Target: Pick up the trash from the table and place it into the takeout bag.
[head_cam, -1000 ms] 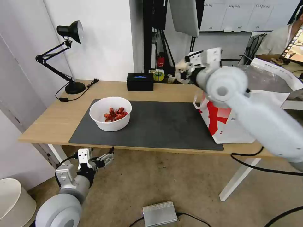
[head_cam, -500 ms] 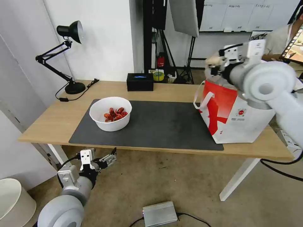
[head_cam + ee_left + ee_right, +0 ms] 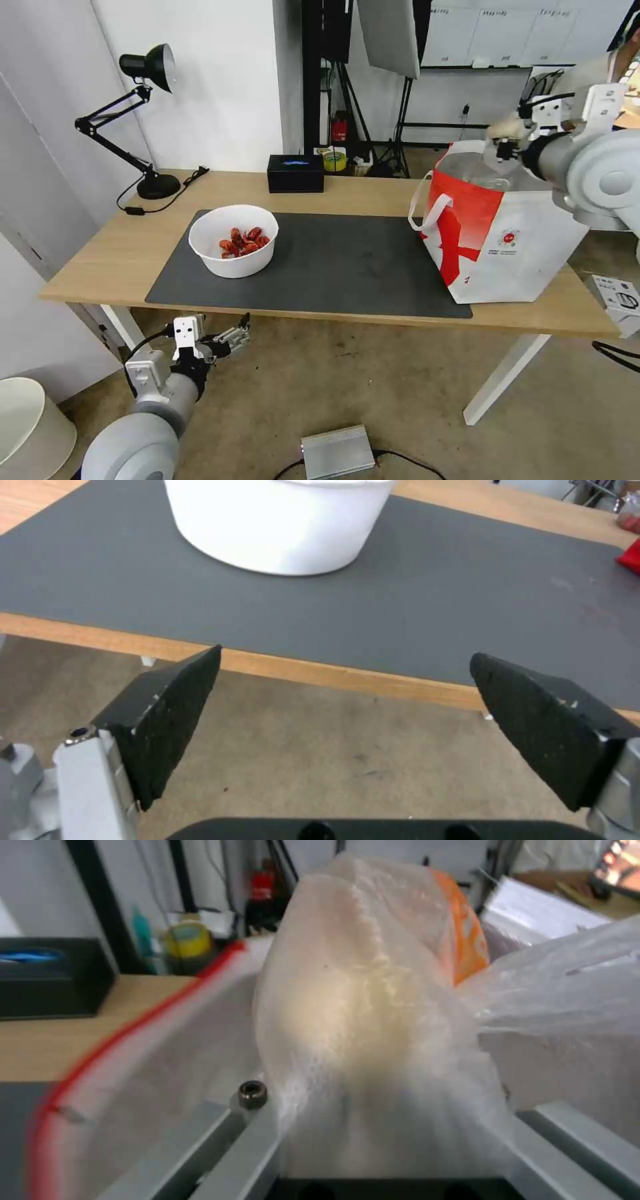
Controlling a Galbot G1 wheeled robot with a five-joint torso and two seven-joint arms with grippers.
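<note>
A knotted clear bag with a beige lump hangs in my right gripper, which is shut on it just above the open mouth of the takeout bag. The takeout bag's red rim and foil lining lie under the load. A white bowl of red crawfish shells sits at the left end of the dark mat on the table. My left gripper hangs open below the table's front edge, in front of the bowl.
A black tissue box and a yellow tape roll stand at the table's back edge, and a black desk lamp stands at the back left. On the floor lie a metal box and a white bin.
My right arm has swung to the right with the clear bag, from the table's back middle to above the takeout bag's mouth. The left gripper has drifted slightly to the right.
</note>
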